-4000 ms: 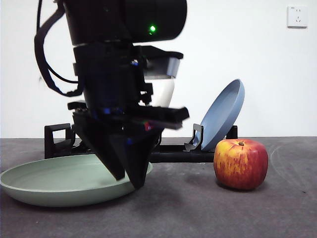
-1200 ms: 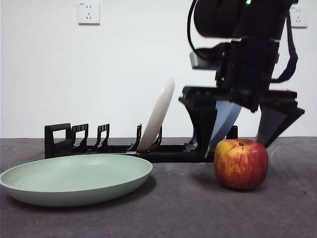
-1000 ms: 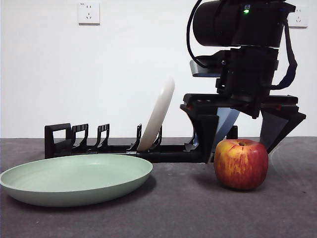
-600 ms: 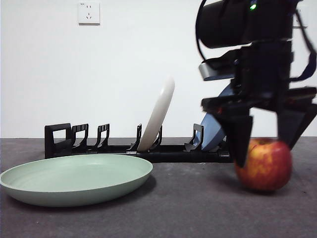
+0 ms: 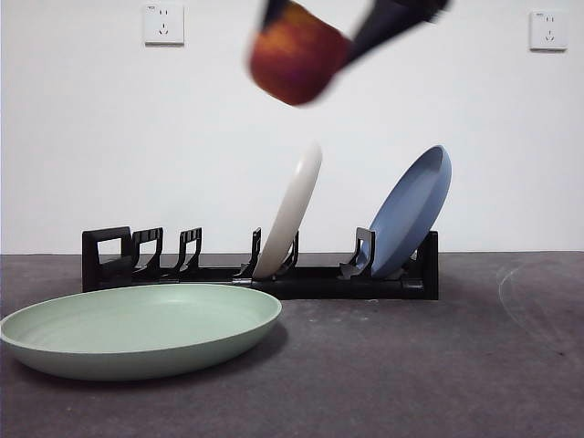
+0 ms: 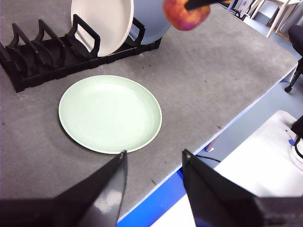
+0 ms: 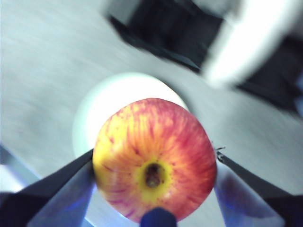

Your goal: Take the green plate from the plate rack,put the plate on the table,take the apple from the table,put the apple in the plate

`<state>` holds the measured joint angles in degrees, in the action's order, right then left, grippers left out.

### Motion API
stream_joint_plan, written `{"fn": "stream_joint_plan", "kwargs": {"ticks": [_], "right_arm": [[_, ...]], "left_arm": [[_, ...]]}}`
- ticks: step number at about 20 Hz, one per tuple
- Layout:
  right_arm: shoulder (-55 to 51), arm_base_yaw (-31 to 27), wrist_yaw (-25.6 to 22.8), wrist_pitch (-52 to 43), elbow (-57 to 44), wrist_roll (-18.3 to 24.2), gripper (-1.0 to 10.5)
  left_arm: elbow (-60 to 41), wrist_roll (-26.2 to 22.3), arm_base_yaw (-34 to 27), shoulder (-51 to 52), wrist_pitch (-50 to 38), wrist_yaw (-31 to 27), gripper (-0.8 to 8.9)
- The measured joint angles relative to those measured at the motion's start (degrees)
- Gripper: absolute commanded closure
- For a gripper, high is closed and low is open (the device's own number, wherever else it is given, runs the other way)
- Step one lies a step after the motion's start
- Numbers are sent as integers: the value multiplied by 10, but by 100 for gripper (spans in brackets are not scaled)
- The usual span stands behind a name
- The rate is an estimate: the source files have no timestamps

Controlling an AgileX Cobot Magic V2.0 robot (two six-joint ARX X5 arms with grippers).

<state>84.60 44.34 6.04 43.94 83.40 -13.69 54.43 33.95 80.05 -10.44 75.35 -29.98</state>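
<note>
Red-and-yellow streaked apple (image 7: pixel 155 161): one; off the dark grey matte table (image 5: pixel 438 365), carried high in the air above the rack. Half a second ago it sat on the table, far right.
Right gripper (image 7: pixel 154 163): jaws clamped on the apple's two sides; blurred in the front view.
Meaning: pick-up done; judged mid-transfer toward the plate, release still outstanding.
Pale sage-green round plate (image 5: pixel 137 328): one; lies flat on the table before the rack, nothing in it.
Long black slotted plate rack (image 5: pixel 255 274): one; holds one cream-white plate (image 5: pixel 290 214) and one blue plate (image 5: pixel 411 210), both leaning upright.
Left gripper (image 6: pixel 154 165): jaws spread, holding nothing, hanging over the table's near edge.
White wall sockets (image 5: pixel 163 24): two.
</note>
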Motion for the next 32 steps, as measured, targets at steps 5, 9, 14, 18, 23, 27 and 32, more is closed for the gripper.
{"fn": "stream_joint_plan", "kwargs": {"ticks": [5,9,14,18,23,27,32], "right_arm": [[100,64,-3,-19,85,0,958],[193,87,-11,-16,150,0,958],[264,97,-42,-13,185,0,958],[303,98,-74,6,185,0,958],[335,98,-91,13,185,2,958],[378,98,-91,20,186,2,958],[388,98,-91,30,188,2,919]], "left_arm": [[0,3,0,0,0,-1,621],[0,6,0,0,0,-1,621],[0,6,0,0,0,-1,621],[0,6,0,0,0,-1,621],[0,6,0,0,0,-1,621],[0,7,0,0,0,-1,621],[0,12,0,0,0,-1,621]]}}
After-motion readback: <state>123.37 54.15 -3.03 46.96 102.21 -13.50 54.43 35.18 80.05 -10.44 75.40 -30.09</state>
